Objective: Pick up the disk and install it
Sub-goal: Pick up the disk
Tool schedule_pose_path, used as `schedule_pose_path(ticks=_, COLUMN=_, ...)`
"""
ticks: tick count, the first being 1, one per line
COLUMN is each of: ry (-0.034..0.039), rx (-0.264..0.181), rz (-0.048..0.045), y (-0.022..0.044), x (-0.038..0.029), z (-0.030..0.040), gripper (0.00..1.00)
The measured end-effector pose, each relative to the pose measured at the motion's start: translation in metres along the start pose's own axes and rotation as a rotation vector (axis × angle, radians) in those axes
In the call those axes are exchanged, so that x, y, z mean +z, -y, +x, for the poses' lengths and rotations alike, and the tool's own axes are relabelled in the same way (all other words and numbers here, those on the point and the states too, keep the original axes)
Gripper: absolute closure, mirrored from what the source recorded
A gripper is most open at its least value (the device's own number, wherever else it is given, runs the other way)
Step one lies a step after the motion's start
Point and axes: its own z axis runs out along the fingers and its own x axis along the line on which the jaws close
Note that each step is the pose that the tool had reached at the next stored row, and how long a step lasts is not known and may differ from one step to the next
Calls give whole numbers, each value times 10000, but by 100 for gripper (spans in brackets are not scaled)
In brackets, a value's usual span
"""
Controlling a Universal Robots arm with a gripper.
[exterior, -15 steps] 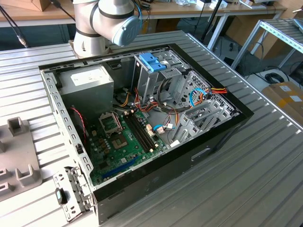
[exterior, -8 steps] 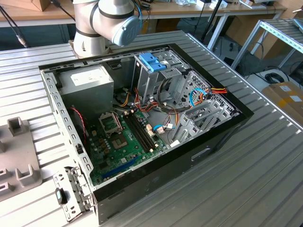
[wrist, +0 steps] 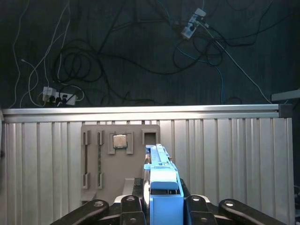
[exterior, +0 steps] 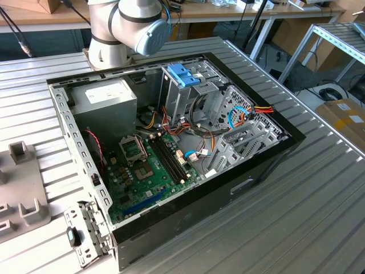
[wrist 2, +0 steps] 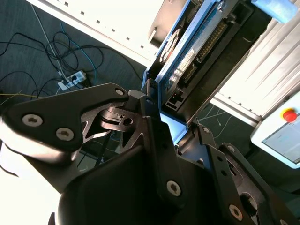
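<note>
Pincer (wrist: 161,190) of mine is closed on the disk (wrist: 158,157). It holds the disk by its light-blue frame, one finger on each side, as the first wrist view shows. The disk sticks out in front of me and seems lifted clear of the ribbed metal surface (wrist: 234,154). On the surface beyond it lies a grey tray (wrist: 93,159) with a small square chip (wrist: 121,140) in it. In the second wrist view I see the side of the disk that has its board and plugs.

In the exterior view the open computer case (exterior: 268,154) lies on the surface. A bare blue bracket (exterior: 183,74) sits at the top of its drive cage (exterior: 178,105).

I think the picking up is done and the putting in is not. For that, the disk must line up with its place in the case, go in straight, and stay clear of the wires (exterior: 251,111)
</note>
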Motion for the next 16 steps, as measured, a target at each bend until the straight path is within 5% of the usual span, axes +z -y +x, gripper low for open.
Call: schedule_pose_path(ticks=16, ry=0, rx=0, rz=0, y=-3, x=-76, z=-2, gripper=63)
